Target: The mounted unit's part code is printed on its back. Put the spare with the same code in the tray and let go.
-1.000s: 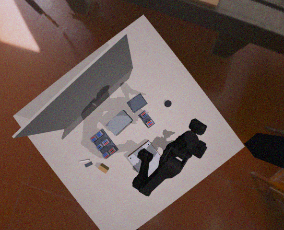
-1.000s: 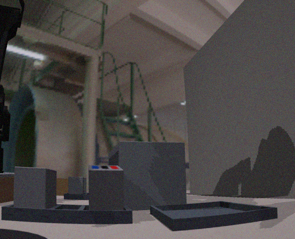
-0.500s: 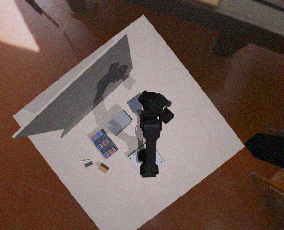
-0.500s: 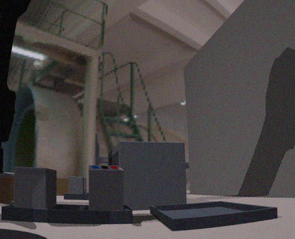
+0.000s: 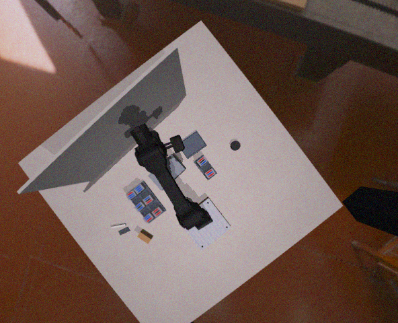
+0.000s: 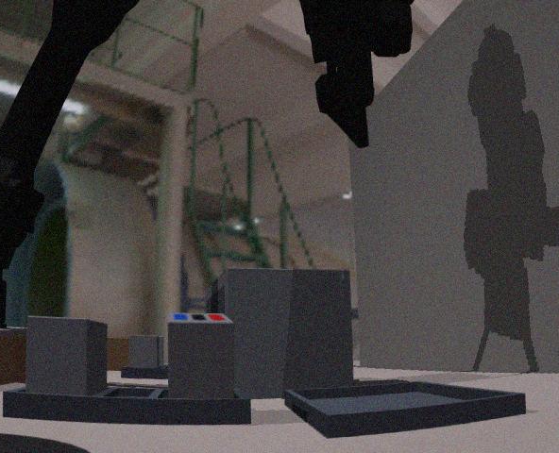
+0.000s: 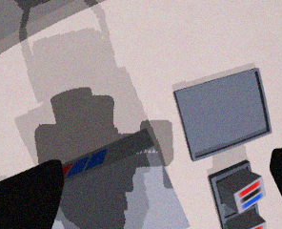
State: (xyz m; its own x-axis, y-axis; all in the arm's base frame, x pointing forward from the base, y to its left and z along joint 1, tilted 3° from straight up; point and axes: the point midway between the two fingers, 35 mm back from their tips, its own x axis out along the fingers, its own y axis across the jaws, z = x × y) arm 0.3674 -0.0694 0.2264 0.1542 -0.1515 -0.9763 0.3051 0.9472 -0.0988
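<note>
The mounted unit, a big grey box (image 5: pixel 177 168) (image 6: pixel 255 331), stands beside the tray. In the wrist view its shadowed back face (image 7: pixel 127 144) shows a red patch, partly covered by a finger, then two blue patches. The tray (image 5: pixel 193 143) (image 6: pixel 416 420) (image 7: pixel 222 114) is empty. A small rack (image 5: pixel 205 167) (image 6: pixel 124 410) holds two spares; one spare (image 6: pixel 200 358) (image 7: pixel 249 193) reads red, black, blue in the wrist view. A larger rack (image 5: pixel 152 200) holds several spares with striped labels, too small to read surely. My gripper (image 7: pixel 171 167) is open and empty, high above the box and tray.
A tall grey panel (image 5: pixel 122 121) (image 6: pixel 416 273) stands behind the box. The arm rises from a white base plate (image 5: pixel 216 225). A dark disc (image 5: pixel 234 145) lies beyond the small rack. An orange block (image 5: pixel 144 237), a small dark block (image 5: pixel 124 230) and a white bar (image 5: pixel 117 225) lie near the larger rack.
</note>
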